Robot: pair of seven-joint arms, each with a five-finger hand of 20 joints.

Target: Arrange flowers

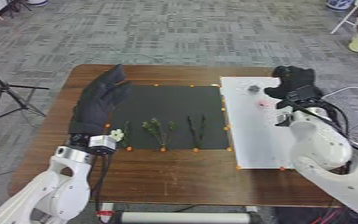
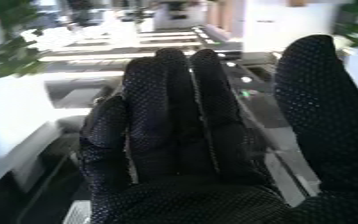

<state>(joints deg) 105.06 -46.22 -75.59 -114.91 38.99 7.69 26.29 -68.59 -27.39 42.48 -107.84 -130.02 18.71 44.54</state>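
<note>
Several orange marks [image 1: 163, 149] edge the mat [image 1: 158, 102] — green sprigs [image 1: 159, 131] atop.

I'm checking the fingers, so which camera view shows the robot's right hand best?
The right wrist view: the right hand is up close there, fingers and thumb straight. The head view shows it smaller, by the far right corner of the white board.

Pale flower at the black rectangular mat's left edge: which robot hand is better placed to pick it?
Left, likely: the left robot hand is near the flower; the right robot hand is across the mat, by the white board.
</note>
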